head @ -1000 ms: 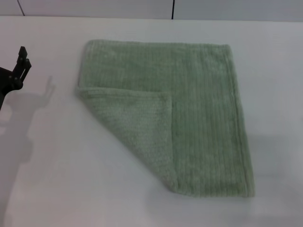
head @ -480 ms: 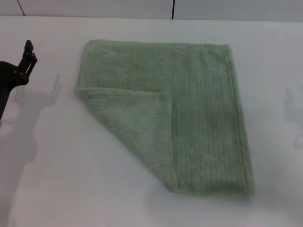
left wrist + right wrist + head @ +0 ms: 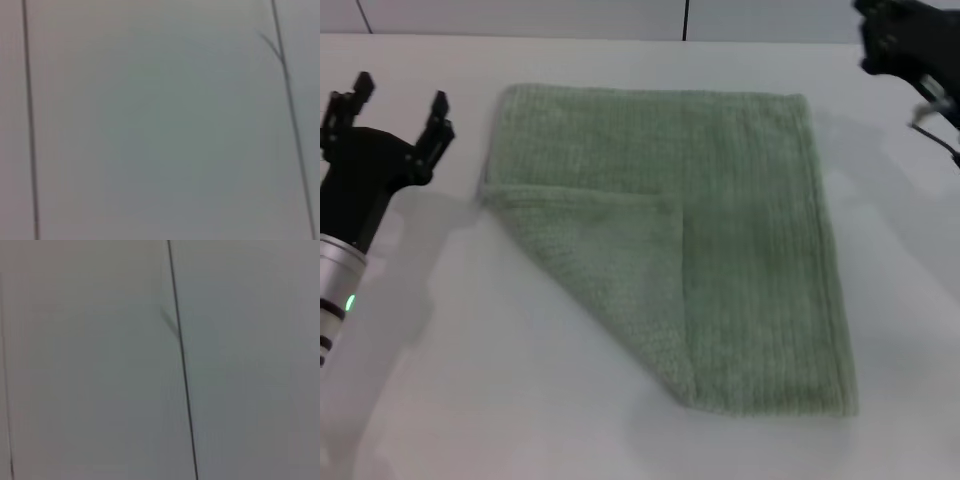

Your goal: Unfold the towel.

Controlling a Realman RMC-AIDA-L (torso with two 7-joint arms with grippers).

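The pale green towel (image 3: 720, 230) lies flat on the white table (image 3: 470, 380) in the head view. One corner of it, on the near left, is folded over onto the cloth as a triangular flap (image 3: 620, 270). My left gripper (image 3: 398, 102) is open, just left of the towel's far-left corner and not touching it. Part of my right gripper (image 3: 905, 40) shows beyond the towel's far-right corner, clear of the cloth. Neither wrist view shows the towel.
A pale wall with dark vertical seams (image 3: 685, 18) rises behind the table's back edge. Both wrist views show only grey panels with thin dark seams (image 3: 27, 125) (image 3: 182, 365).
My left arm has come in from the left edge toward the towel, and its open fingers now show fully. My right arm has entered at the top right.
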